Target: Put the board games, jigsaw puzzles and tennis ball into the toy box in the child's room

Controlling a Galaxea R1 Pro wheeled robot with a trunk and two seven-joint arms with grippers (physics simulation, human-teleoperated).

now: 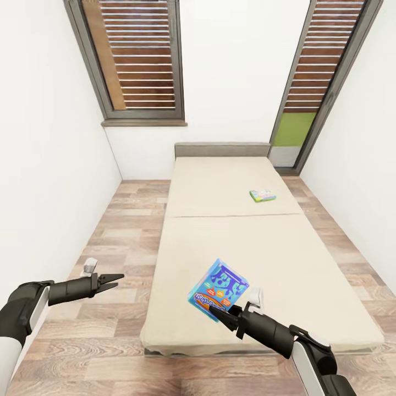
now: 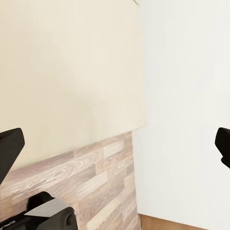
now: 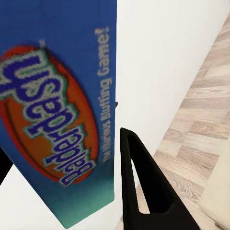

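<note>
Two board games are in sight: a blue board game [image 1: 218,292] held clear above the near section of the bed [image 1: 258,258], tilted up on edge with its printed face toward the camera and its long axis rising from lower left to upper right, and a second, green-edged board game [image 1: 263,194] lying flat on the far section near the grey headboard [image 1: 222,149], its long axis running roughly across the bed. The right gripper [image 1: 226,317] has its fingers clamped on the lower edge of the blue board game; in the right wrist view one dark finger [image 3: 139,182] stands just beside the box's [image 3: 57,110] blue face. The left gripper [image 1: 114,280] hangs over the wood-plank floor [image 1: 118,231] beside the bed, fingers spread apart and holding nothing.
</note>
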